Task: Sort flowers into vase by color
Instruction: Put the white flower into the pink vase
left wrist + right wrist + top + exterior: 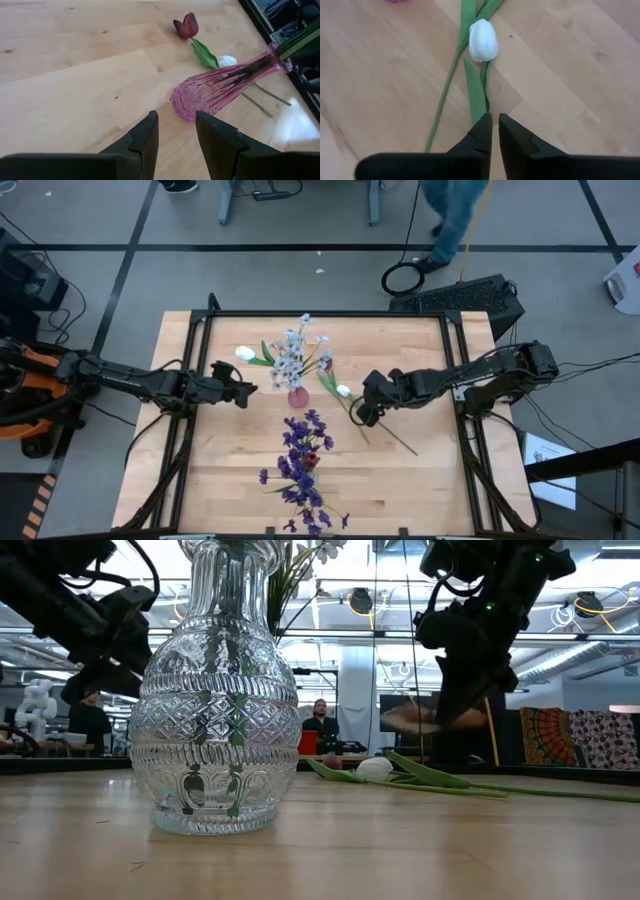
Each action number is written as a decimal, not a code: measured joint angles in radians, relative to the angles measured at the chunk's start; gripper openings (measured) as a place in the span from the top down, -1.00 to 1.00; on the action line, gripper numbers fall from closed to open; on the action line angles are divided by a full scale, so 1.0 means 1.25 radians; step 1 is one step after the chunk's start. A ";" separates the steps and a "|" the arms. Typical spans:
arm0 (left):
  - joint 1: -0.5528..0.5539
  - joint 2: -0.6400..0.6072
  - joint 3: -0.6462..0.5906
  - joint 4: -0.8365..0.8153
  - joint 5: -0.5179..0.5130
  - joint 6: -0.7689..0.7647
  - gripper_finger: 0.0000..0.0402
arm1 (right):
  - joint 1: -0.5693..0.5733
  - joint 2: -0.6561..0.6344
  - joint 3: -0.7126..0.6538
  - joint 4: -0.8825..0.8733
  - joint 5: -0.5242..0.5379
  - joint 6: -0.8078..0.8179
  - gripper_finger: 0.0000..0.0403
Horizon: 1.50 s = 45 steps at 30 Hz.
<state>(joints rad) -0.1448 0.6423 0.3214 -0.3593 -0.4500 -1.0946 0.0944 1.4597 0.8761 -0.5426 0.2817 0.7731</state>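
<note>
Tulip (483, 40), white, lies flat on the surface (420, 480) just right of the pink vase (298, 397). We see the right end effector (492, 131) over its stem, fingers nearly together, gripping nothing. Left end effector (176, 134) waits apart beside that vase.

White tulip (483, 40) on green stem (441, 102); dark red tulip (186, 26). Pink ribbed vase (220, 90); clear diamond-cut vase (216, 710).

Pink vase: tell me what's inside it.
The pink vase holds pale lavender-white flowers and a white tulip, stems crowded at its neck. How far down they reach is hidden beneath the blooms.
</note>
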 joint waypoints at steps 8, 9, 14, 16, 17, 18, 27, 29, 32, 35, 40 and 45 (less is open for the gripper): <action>0.000 0.013 0.000 0.000 -0.003 0.000 0.32 | -0.009 0.001 0.000 0.000 -0.001 0.000 0.60; 0.000 0.014 0.000 0.000 -0.003 0.000 0.32 | -0.009 0.006 0.000 0.003 0.000 -0.001 0.56; 0.000 0.019 0.000 -0.001 -0.003 0.000 0.32 | -0.013 0.056 0.000 0.029 -0.001 -0.034 0.42; 0.000 0.020 0.000 0.000 -0.004 0.000 0.32 | -0.012 0.077 0.000 0.033 -0.019 -0.042 0.38; 0.000 0.021 0.000 0.000 -0.004 0.000 0.32 | -0.012 0.085 0.000 0.034 -0.022 -0.042 0.36; 0.000 0.021 0.000 -0.002 -0.004 0.000 0.32 | -0.012 0.090 0.000 0.034 -0.022 -0.042 0.35; 0.000 0.021 0.000 -0.001 -0.021 0.000 0.32 | -0.013 0.148 0.000 0.074 -0.101 -0.048 0.33; 0.000 0.021 0.000 -0.002 -0.024 0.000 0.32 | -0.012 0.169 0.000 0.077 -0.106 -0.048 0.33; 0.000 0.023 0.000 -0.002 -0.025 0.000 0.32 | -0.013 0.202 0.001 0.079 -0.100 -0.048 0.33; 0.000 0.026 0.000 -0.002 -0.025 0.000 0.32 | -0.012 0.231 0.004 0.076 -0.099 -0.053 0.37; 0.000 0.026 0.000 -0.002 -0.025 0.002 0.32 | -0.011 0.248 0.007 0.057 -0.114 -0.111 0.73; 0.000 0.026 0.000 -0.016 -0.024 0.002 0.32 | -0.011 0.227 0.005 0.026 -0.122 -0.226 0.93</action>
<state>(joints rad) -0.1444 0.6750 0.3214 -0.3795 -0.4806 -1.0921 0.0803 1.7437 0.8818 -0.5105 0.1294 0.4903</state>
